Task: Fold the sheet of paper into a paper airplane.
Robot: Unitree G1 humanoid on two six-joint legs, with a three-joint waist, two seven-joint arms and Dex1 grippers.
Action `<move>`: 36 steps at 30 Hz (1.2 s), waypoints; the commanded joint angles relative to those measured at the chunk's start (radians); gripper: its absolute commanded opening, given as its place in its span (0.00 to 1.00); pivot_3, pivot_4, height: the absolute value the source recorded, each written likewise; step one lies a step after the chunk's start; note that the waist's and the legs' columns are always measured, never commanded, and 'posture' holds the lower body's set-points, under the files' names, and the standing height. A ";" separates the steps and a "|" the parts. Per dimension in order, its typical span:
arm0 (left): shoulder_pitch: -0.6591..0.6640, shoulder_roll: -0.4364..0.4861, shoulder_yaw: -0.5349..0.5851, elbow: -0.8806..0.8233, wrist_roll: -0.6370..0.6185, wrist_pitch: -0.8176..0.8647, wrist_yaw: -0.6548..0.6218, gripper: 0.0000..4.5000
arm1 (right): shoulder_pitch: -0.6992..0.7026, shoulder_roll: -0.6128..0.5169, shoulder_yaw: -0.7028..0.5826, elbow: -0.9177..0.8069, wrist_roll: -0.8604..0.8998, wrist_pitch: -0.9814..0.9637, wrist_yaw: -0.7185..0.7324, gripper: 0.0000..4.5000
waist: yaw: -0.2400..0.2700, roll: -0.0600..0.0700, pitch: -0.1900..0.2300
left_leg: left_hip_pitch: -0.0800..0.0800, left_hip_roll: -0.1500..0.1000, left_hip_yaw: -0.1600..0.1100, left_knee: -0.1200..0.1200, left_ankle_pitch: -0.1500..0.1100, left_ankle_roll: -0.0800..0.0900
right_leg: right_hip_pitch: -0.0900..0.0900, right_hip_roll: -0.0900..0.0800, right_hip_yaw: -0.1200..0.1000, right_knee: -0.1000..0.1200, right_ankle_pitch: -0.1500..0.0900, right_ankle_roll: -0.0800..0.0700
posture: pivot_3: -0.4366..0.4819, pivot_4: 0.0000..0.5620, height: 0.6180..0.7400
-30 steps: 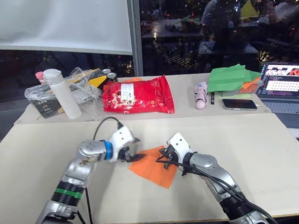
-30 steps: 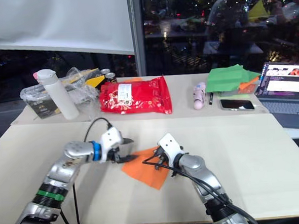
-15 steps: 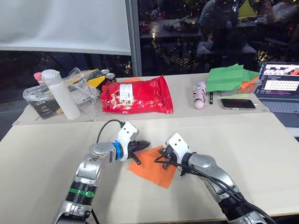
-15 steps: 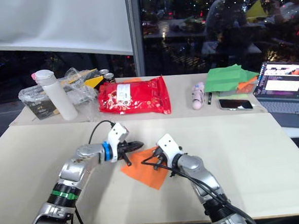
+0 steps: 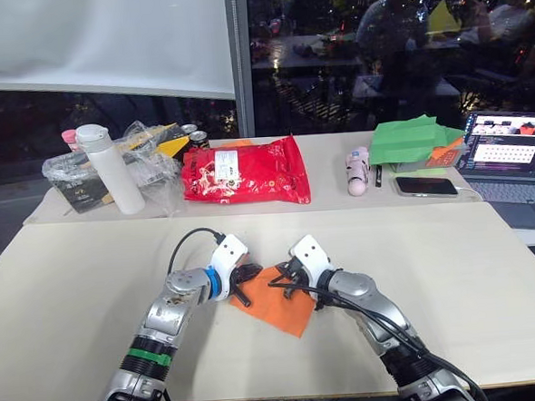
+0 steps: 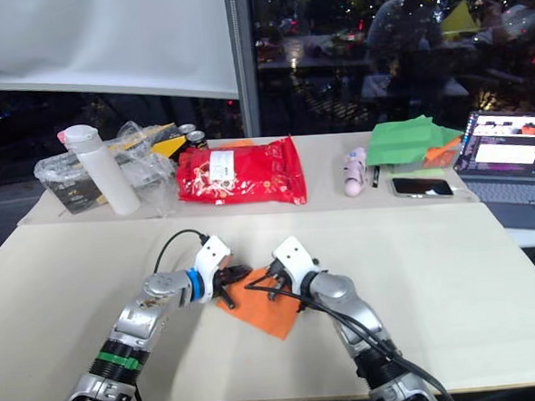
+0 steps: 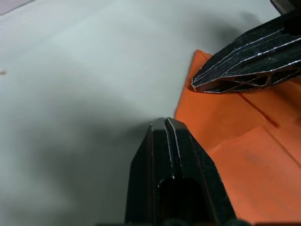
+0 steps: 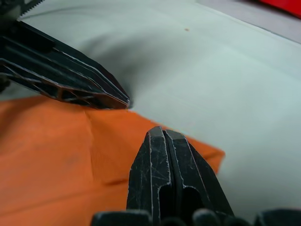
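So the thin bright-orange sheet of paper (image 5: 275,297) is lying flat on the pale tabletop (image 5: 453,262), partly folded, its long axis running diagonally from between the two arms toward the near edge. Both claws are crowding its far corner: the left claw (image 5: 246,276) is sitting at the sheet's left edge with fingers pressed together, the right claw (image 5: 286,277) is closed too, tip on the paper. Looks like they're pressing a crease. Both arms are about equally near.

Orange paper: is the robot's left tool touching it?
Touching. In the left wrist view, the shut left tool presses its tip on the orange paper's edge.
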 commanded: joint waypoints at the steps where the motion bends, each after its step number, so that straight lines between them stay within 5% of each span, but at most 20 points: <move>1: 0.010 -0.006 -0.011 0.014 0.021 -0.003 0.016 0.00 | -0.035 0.014 0.011 0.012 -0.006 -0.031 0.006 0.00 | 0.000 0.000 0.000 | 0.000 0.000 0.000 0.000 0.000 0.000 | 0.000 0.000 0.000 0.000 0.000 0.000 | 0.48 0.27 0.79; 16: 0.018 -0.023 -0.010 -0.002 0.010 -0.001 0.013 0.00 | -0.053 -0.006 -0.100 0.135 -0.003 0.039 -0.078 0.00 | 0.002 0.000 0.000 | 0.001 0.000 0.000 0.000 0.000 0.000 | 0.002 0.000 0.000 -0.001 0.000 0.000 | 0.48 0.27 0.79; 36: 0.015 -0.076 0.001 -0.054 -0.064 0.014 -0.055 0.00 | -0.025 -0.002 -0.114 -0.020 0.013 -0.096 -0.086 0.00 | -0.001 0.001 0.000 | -0.001 0.000 0.000 0.000 0.000 0.000 | 0.000 0.000 0.000 -0.001 0.000 0.000 | 0.48 0.27 0.79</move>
